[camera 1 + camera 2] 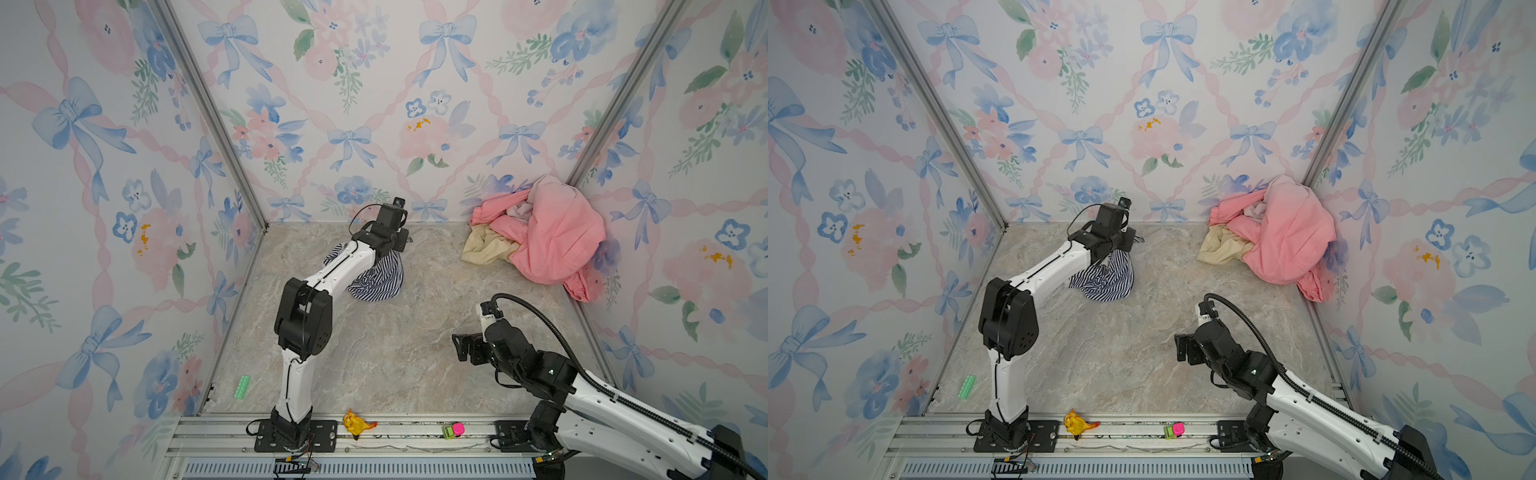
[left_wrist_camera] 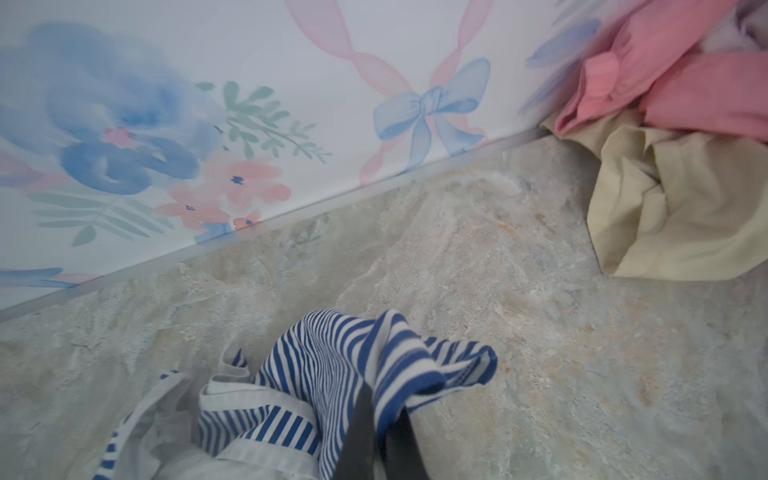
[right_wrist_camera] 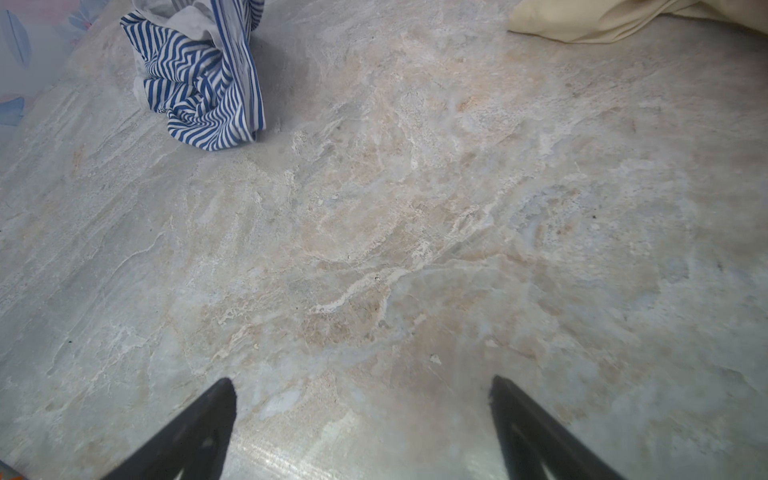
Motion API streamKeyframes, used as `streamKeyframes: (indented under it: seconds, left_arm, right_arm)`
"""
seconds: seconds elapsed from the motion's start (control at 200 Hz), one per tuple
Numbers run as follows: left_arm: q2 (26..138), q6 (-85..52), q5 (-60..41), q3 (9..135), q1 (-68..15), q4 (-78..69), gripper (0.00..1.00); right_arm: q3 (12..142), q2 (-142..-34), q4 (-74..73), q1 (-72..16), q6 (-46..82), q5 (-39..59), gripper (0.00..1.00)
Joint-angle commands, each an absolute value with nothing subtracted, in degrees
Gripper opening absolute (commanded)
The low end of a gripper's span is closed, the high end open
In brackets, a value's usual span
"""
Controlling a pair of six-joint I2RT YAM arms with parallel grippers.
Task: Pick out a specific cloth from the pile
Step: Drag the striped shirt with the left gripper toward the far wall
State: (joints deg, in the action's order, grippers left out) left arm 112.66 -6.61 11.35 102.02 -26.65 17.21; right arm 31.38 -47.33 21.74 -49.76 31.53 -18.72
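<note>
**In the left gripper (image 2: 384, 411): the striped cloth (image 1: 378, 280), clear of the pile (image 1: 552, 237)**

Its jaws are clenched on a fold. The striped cloth hangs bunched near the middle of the tabletop's (image 1: 395, 353) back edge, well apart from the pile in the back right corner. The right gripper (image 3: 361, 381) gapes empty. Separation looks done; only setting down seems left.

Striped cloth (image 1: 1106, 280): bunched under left gripper (image 1: 1120, 249), pinched at its top — lower folds on the marble tabletop (image 1: 1142, 353)
Pile (image 1: 1273, 226): far right corner, well apart — pink garment (image 1: 1293, 249) over cream-yellow cloth (image 1: 1221, 248)
</note>
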Motion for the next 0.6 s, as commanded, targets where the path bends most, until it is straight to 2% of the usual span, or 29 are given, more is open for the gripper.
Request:
streamKeyframes:
  seconds: [0.0,0.27,0.46,0.595]
  left_arm:
    - [107.7,-7.7,10.0,97.7,-24.2,17.3,0.00]
    - [101.5,-8.4,12.6,85.7,-14.4,17.2,0.00]
    - [103.6,-11.2,10.6,79.6,-6.9,14.8,0.00]
    - [109.3,-11.1,6.2,79.8,-4.2,14.6,0.00]
  right_arm:
    - [33.4,-49.4,18.9,-51.1,31.9,-19.7,0.97]
    - [34.7,-54.1,16.2,-54.1,31.9,-19.7,0.97]
    - [35.9,-56.3,16.2,-56.4,32.2,-20.8,0.97]
    - [36.6,-57.5,15.9,-57.4,32.6,-21.2,0.97]
